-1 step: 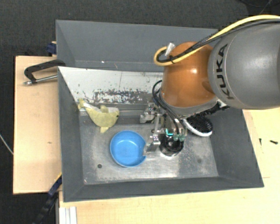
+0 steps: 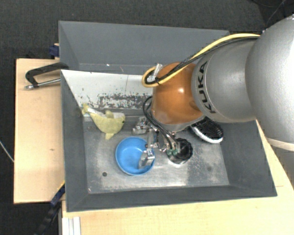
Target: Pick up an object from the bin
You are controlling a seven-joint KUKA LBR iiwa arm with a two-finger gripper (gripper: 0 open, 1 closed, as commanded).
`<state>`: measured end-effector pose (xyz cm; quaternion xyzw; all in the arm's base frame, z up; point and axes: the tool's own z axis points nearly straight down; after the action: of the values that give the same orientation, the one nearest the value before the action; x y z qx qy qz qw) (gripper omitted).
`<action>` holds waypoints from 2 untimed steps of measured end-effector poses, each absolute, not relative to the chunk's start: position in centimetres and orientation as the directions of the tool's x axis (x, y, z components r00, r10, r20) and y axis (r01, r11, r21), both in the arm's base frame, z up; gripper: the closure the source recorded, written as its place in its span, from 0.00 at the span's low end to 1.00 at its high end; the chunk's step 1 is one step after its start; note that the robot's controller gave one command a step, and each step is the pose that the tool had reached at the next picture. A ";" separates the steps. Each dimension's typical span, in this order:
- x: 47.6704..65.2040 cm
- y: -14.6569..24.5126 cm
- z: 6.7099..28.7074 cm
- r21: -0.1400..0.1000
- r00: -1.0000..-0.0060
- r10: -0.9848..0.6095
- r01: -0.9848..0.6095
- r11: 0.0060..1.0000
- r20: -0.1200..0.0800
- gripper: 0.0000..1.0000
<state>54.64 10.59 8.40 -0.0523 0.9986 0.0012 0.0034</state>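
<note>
Hanging below the orange wrist cover (image 2: 174, 97), the tool (image 2: 148, 156) sits low in the middle of the grey metal bin (image 2: 137, 43), just right of centre in the frame. Its metal tip is at the right-hand rim of a blue bowl (image 2: 128, 156), which lies on the bin floor with its open side up, slightly left of and below the frame's centre. The tip overlaps that rim from this angle, but I cannot tell whether the tool is spread or closed, or whether it actually grips the rim.

Just right of the tool, partly under the wrist hardware, lies a small round black thing with a pale edge (image 2: 182, 151); what it is cannot be made out. Further right and a little higher, a black-and-white shoe (image 2: 209, 130) pokes out from beneath the arm (image 2: 245, 77), whose silver body covers the upper right of the frame. A yellow cable (image 2: 210, 45) loops along the arm to the top of the orange cover.

Up and to the left of the bowl, and apart from it, a limp pale-yellow thing (image 2: 108, 122) rests near the foot of the bin's back wall.
</note>
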 end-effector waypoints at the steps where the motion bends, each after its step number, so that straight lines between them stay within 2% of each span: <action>1: 54.6 10.6 8.4 0.004 -0.995 -0.103 -0.103 0.995 -0.005 1.00; 2: 53.9 14.5 18.7 0.004 -0.993 -0.120 -0.120 0.993 -0.014 1.00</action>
<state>53.92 14.47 18.73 -0.0601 0.9982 0.0025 0.0068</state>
